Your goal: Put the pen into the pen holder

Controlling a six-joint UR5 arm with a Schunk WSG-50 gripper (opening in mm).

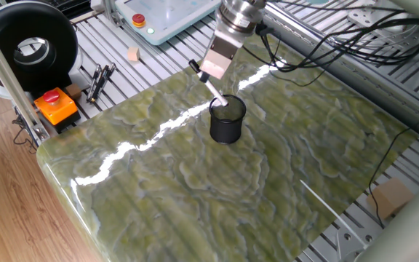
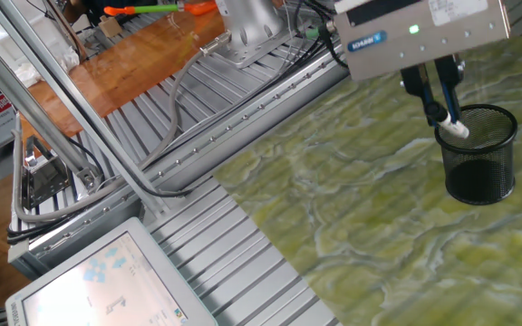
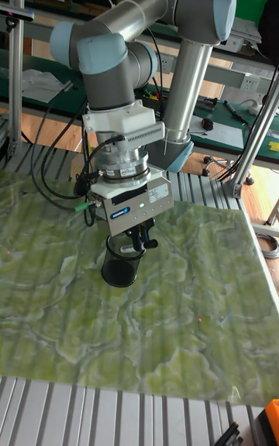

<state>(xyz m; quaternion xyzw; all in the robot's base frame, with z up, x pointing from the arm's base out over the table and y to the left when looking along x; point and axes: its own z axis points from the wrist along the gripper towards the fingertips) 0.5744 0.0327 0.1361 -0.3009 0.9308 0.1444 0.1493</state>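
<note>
The pen holder point(image 1: 227, 121) is a small black mesh cup standing on the green marbled table point(image 1: 195, 189); it also shows in the other fixed view point(image 2: 478, 156) and the tall view point(image 3: 122, 261). My gripper point(image 1: 211, 75) hangs just above and behind the cup's rim, shut on the pen point(image 1: 216, 92). The pen is tilted, with its black end up beside the fingers and its white lower end dipping into the cup's mouth point(image 2: 455, 127). In the tall view the gripper point(image 3: 142, 241) hides only the middle of the pen.
Dark pens point(image 1: 99, 78) lie grouped on the slatted metal left of the table, near an orange box with a red button point(image 1: 55, 104) and a black reel point(image 1: 28, 44). A wooden block point(image 1: 132, 54), black cables point(image 1: 326, 33) and a cardboard box point(image 1: 391, 196) sit around the table's edges.
</note>
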